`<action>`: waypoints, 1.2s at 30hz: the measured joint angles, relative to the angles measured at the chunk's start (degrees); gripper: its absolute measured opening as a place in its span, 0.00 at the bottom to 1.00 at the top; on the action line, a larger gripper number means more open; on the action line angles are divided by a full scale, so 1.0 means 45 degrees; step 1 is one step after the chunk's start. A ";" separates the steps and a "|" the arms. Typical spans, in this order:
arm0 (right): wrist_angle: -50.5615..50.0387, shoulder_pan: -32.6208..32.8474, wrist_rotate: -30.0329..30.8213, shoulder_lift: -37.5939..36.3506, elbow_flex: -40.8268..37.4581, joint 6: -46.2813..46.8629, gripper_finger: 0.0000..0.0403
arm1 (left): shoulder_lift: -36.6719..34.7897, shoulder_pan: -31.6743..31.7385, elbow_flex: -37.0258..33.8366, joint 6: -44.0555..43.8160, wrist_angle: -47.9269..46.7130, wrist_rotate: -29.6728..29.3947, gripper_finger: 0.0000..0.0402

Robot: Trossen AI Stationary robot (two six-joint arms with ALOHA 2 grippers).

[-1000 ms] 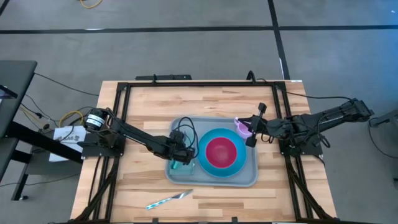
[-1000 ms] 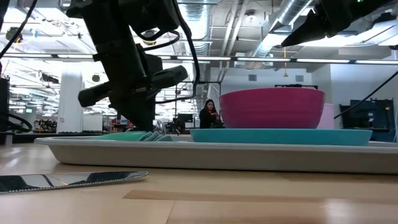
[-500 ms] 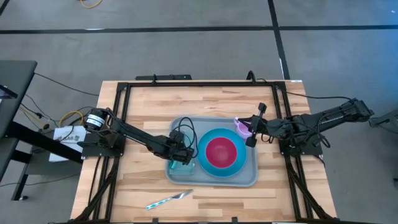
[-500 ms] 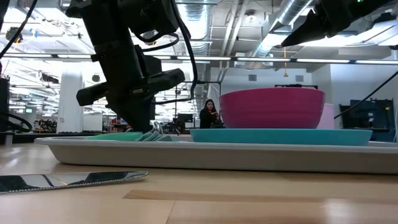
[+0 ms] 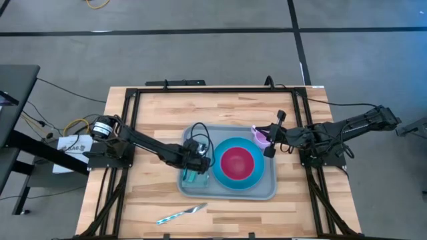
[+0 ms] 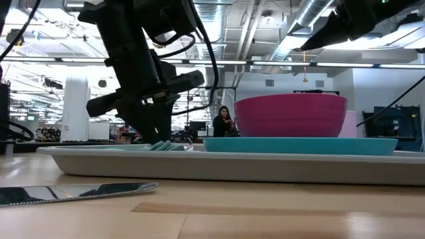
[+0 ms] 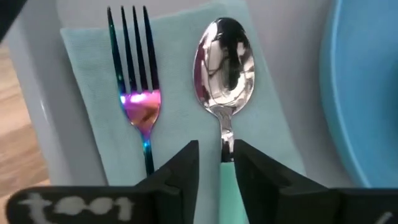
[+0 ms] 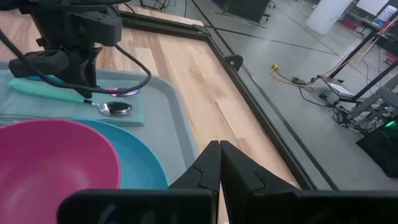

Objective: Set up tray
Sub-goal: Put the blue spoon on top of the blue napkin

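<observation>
Your left gripper (image 7: 215, 163), at the tray's (image 5: 227, 193) nine o'clock, has opened around the spoon (image 7: 224, 68); it lies flat on the napkin (image 7: 180, 93), parallel to the fork (image 7: 137, 87).

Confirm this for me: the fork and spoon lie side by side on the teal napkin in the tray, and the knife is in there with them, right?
Not quite. The iridescent metal fork and shiny metal spoon do lie side by side on the teal rectangular napkin in the large grey-blue plastic tray, but the high view shows the iridescent knife outside it, on the wooden table.
</observation>
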 joint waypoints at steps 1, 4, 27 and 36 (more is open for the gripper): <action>-0.0053 0.0001 0.0003 0.0000 0.0000 0.0000 0.00 | 0.0000 0.0066 0.0000 0.0254 0.0004 0.0156 0.23; -0.0153 -0.0004 0.0005 0.0000 0.0000 -0.0080 0.00 | -0.0005 0.0286 0.0010 0.1467 0.0007 0.0502 0.24; 0.0099 -0.0810 0.0015 0.0000 0.0000 -0.0350 0.00 | 0.0971 0.0586 0.0126 0.3557 0.1121 0.0957 0.24; 0.0103 -0.0810 0.0010 0.0005 0.0000 -0.0345 0.00 | 0.0979 0.0596 0.0097 0.3196 0.1198 0.0987 0.17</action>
